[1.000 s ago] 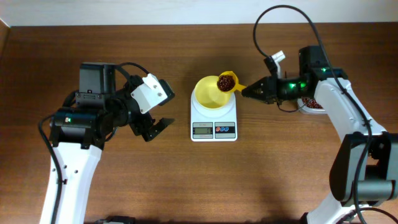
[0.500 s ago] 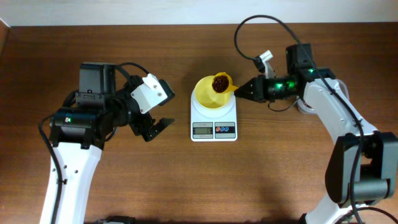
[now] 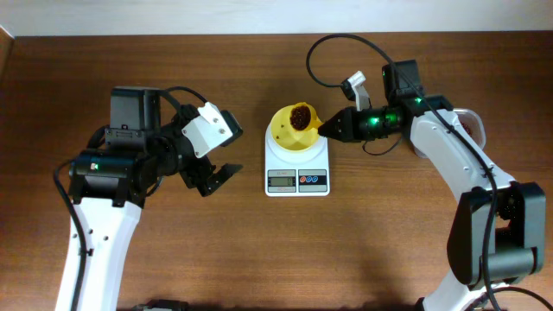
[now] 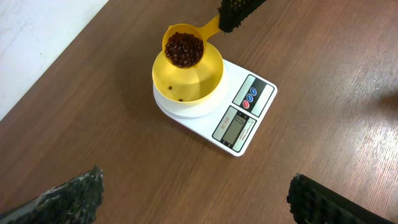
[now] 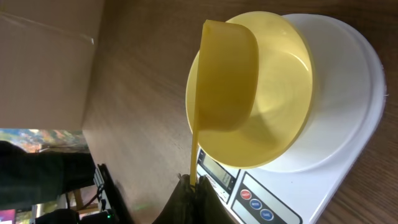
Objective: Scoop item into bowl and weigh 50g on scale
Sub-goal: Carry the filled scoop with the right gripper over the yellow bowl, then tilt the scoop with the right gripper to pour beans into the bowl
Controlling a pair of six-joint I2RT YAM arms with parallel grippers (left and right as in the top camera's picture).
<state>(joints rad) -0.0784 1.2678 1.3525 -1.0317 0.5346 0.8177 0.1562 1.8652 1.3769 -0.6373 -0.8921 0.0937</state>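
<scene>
The right gripper [image 3: 327,129], clamped on the handle of the scoop [image 5: 227,74] at three o'clock of the scale [image 3: 297,180], holds beans [image 4: 183,48] over the bowl [image 3: 283,135] — the left gripper [image 3: 218,179] gapes wide at nine o'clock.

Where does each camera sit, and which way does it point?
Overhead: above the wooden table, looking straight down; left arm and right arm show.
Left wrist: on the left arm, looking down at the scale; its wide-apart fingertips fill the bottom corners.
Right wrist: on the right arm, looking along the scoop to the bowl; jaws shut on its handle.
Shared: overhead and left wrist both show the beans in the scoop.
</scene>
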